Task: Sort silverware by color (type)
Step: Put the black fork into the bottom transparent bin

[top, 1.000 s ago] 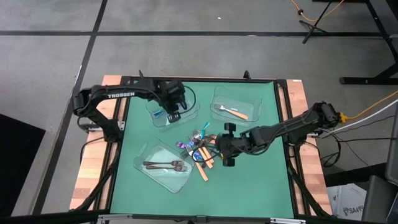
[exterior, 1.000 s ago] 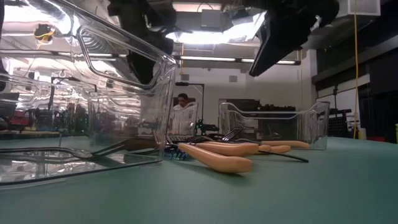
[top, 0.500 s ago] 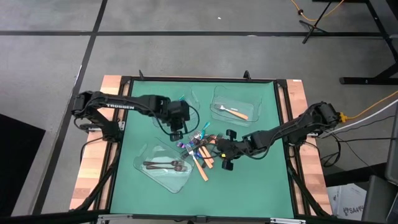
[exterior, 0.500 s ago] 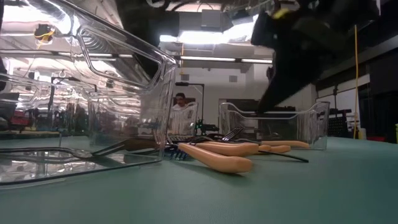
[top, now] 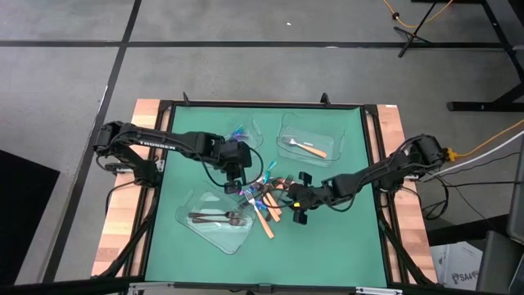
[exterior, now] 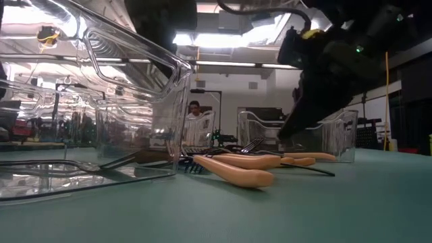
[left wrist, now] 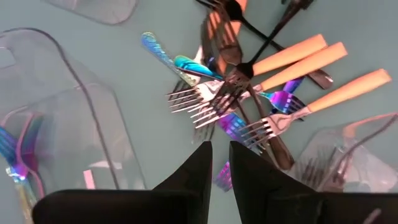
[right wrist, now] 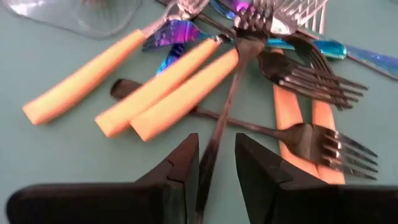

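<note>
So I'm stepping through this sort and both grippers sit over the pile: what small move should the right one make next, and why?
Probably lower the right gripper and close on the dark fork handle lying between its open fingers; that fork rests on top of the orange-handled forks, so it should lift free. The left gripper hovers over the same pile.

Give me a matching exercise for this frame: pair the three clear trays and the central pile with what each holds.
Column 1:
1. far-left tray
2. far-right tray
3. near-left tray
4. pile at the table's middle

Column 2:
A. dark forks
B. one orange-handled fork
C. all three colours mixed
D. iridescent blue-purple utensils

Pairs: 1-D, 2-B, 3-A, 4-C
</note>
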`<act>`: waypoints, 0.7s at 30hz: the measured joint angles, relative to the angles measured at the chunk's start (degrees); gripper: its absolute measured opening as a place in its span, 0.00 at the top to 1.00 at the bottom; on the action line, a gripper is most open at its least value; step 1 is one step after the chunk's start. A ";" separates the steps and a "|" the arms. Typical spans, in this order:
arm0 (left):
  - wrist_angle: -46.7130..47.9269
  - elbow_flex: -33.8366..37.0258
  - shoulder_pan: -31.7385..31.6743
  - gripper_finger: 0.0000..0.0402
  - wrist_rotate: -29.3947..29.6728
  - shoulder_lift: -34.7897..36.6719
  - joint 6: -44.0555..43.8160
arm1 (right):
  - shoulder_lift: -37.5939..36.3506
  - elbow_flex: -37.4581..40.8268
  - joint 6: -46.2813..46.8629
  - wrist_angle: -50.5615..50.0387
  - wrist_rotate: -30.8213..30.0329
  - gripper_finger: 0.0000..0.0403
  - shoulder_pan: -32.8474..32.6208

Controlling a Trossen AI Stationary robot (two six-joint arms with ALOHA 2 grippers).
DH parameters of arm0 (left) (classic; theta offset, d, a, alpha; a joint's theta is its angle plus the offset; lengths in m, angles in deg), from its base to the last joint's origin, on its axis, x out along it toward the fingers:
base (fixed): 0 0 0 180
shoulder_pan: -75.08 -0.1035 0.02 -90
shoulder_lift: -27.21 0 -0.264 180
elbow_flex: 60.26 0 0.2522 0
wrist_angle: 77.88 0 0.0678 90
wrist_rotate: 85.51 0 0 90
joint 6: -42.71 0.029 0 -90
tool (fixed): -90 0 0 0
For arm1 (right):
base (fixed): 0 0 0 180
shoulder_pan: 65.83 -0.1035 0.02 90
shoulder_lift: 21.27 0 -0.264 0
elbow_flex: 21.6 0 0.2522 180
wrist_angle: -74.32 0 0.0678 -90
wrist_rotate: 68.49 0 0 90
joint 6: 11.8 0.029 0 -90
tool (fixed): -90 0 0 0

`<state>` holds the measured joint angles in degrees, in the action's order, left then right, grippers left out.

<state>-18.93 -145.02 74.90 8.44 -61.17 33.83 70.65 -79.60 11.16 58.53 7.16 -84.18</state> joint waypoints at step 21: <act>-2.39 -0.02 0.12 0.88 1.59 0.02 -1.73 | 8.50 -0.06 -0.90 5.99 -1.25 0.76 -0.03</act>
<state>-21.32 -145.04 75.02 10.03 -61.14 32.10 79.15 -79.66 10.27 64.52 5.91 -84.21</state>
